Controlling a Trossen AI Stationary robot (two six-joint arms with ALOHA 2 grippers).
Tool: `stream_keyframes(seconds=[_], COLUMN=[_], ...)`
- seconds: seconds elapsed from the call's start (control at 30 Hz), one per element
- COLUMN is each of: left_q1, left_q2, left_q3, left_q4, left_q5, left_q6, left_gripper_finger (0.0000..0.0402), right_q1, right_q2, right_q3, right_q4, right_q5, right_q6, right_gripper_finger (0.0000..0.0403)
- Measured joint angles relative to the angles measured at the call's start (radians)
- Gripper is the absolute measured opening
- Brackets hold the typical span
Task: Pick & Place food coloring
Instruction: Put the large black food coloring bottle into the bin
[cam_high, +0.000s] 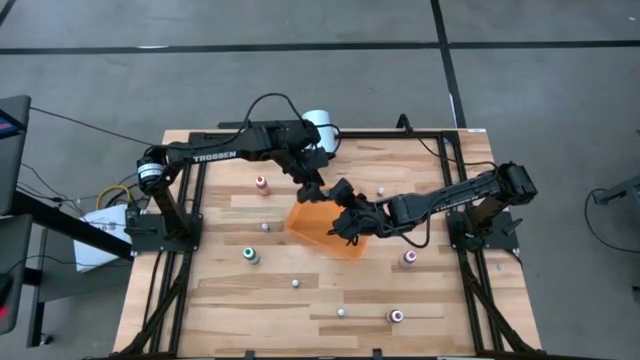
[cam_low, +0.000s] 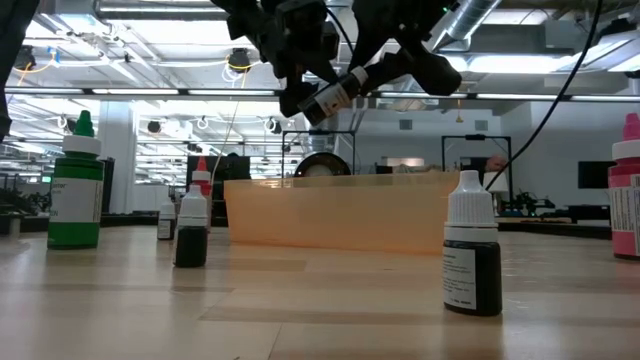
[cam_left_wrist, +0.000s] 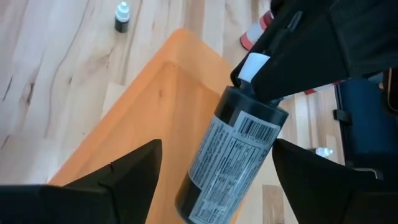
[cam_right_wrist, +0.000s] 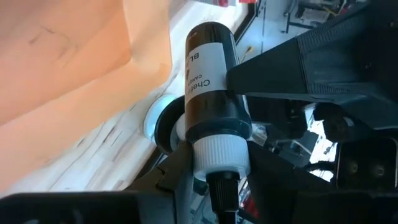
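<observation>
Orange tray sits approx. mid-surface, tilted vs. the surface edges; the part of its floor seen in the left wrist view is bare orange, and no bottle shows inside it. One dark food coloring bottle w/ white cap hangs tilted in the air over the tray. The right end effector is clamped on its cap. The left end effector is spread wide, one finger on each side of the bottle body w/ a gap both sides, so it is not gripping. Eight other bottles stand upright on the surface outside the tray. Four are larger w/ coloured tops: red-top toward the left edge, green-top also on the left side, pink-top toward the right edge, and a 2nd pink-top by the edge opposite the white cylinder. Four are tiny: one btwn red-top and green-top, one and one on the side of the tray away from the cylinder, and one on the cylinder side, right of the tray. That makes nine bottles incl. the held one. There is 1 tray and 1 white cylinder, which stands at the mid-edge beside the left arm.
</observation>
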Motion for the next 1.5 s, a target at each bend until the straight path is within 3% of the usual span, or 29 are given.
stream_keyframes(seconds=[0.87,1.03,1.33,1.5], left_q1=[-0.012,-0.011,-0.009,-0.009], left_q2=[0.029,0.031,0.032,0.032], left_q3=[-0.002,-0.002,-0.002,-0.002], left_q4=[-0.040,-0.031,-0.029,-0.028], left_q5=[0.150,0.150,0.154,0.154], left_q6=[0.107,0.120,0.130,0.129], left_gripper_finger=[0.0291,0.0253,0.0144,0.0119], right_q1=[-0.002,-0.002,-0.002,-0.002], right_q2=[0.000,0.000,0.000,0.000], right_q3=[0.000,0.000,0.000,0.000], right_q4=[0.050,0.044,0.044,0.044], right_q5=[-0.041,-0.043,-0.043,-0.043], right_q6=[-0.047,-0.047,-0.047,-0.040], right_gripper_finger=[0.0124,0.0124,0.0124,0.0124])
